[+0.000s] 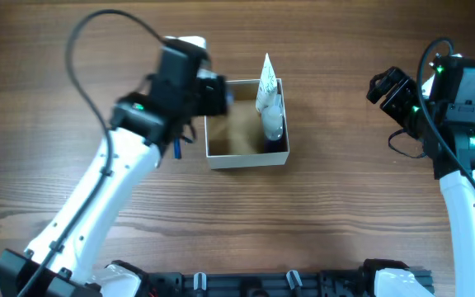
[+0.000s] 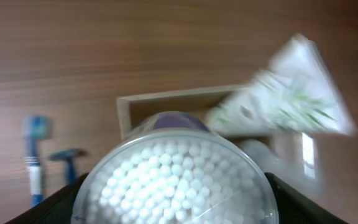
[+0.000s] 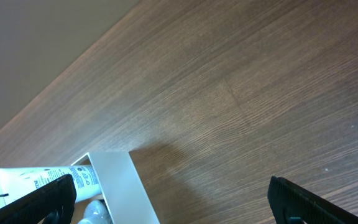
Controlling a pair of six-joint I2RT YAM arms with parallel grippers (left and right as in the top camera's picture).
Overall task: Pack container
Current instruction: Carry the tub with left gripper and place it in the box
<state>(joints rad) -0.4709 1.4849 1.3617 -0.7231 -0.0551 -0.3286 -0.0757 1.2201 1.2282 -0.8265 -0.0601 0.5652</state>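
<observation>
Overhead, soft even light on the brown wooden table (image 1: 345,206). Left wrist view blurred throughout: the white green-printed tube (image 2: 291,93) smears, the clear round tub of cotton swabs (image 2: 176,180) looms soft. Right wrist view dimmer, grain crisp, soft shadow beside the white-walled cardboard box (image 3: 123,186).

Overhead cam sits above the tabletop (image 1: 345,206) and looks straight down from well back. I see the left arm (image 1: 97,198) and right arm (image 1: 468,206) running up from the bottom edge, with the box (image 1: 246,158) just above centre. Left wrist cam looks along the left tool (image 2: 173,210) from very near. A tub (image 2: 173,180) fills the lower frame, with the box and tube (image 2: 291,93) behind it, blurred. Right wrist cam looks past the right tool (image 3: 169,202), slanting down over the tabletop from farther off, with a box corner and the tube at lower left. All three views share box and tube.
</observation>
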